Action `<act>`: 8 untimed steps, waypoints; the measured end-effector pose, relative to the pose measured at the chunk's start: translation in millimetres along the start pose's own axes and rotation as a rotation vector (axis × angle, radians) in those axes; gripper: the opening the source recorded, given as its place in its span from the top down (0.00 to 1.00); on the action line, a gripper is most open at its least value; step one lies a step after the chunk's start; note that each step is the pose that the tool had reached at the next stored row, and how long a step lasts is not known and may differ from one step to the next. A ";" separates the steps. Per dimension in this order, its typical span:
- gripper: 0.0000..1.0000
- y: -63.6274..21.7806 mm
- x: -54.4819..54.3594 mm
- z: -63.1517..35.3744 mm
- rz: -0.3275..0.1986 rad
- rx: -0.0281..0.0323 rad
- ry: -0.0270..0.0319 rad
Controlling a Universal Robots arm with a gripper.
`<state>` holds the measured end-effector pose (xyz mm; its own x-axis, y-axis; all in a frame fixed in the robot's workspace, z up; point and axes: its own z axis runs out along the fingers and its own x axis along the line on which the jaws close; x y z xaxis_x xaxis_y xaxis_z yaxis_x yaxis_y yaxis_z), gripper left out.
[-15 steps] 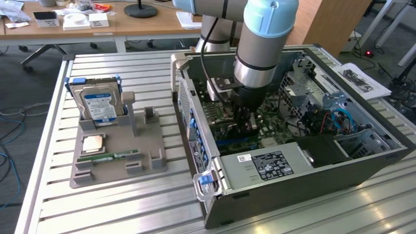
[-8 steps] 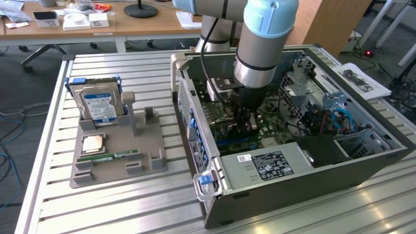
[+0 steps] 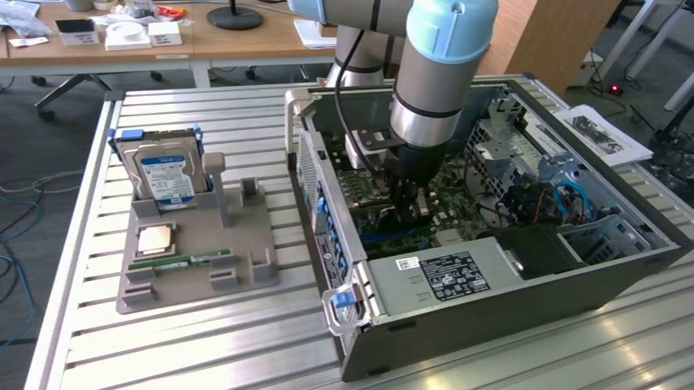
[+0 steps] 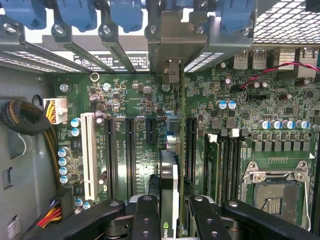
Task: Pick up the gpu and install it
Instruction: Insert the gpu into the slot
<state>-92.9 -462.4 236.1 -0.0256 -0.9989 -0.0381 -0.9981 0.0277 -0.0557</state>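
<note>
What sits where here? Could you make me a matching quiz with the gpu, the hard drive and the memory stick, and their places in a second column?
Things:
1. gpu
2. hard drive
3. memory stick

Places:
A. lying flat on the grey holder
B. clamped edge-on in the gripper, over the board inside the open case
C. standing upright in the grey holder

Pairs: 1-B, 2-C, 3-A
</note>
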 end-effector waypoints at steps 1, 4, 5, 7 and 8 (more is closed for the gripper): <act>0.73 0.0 0.0 0.0 0.000 -0.0001 0.0000; 0.73 0.0 0.1 0.0 -0.001 -0.0001 0.0000; 0.73 0.0 0.1 0.0 -0.001 0.0000 0.0000; 0.73 0.0 0.1 0.0 -0.002 0.0000 0.0000; 0.73 0.0 0.2 -0.1 -0.002 -0.0001 0.0000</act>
<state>-92.9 -462.6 236.1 -0.0236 -0.9990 -0.0380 -0.9981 0.0257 -0.0557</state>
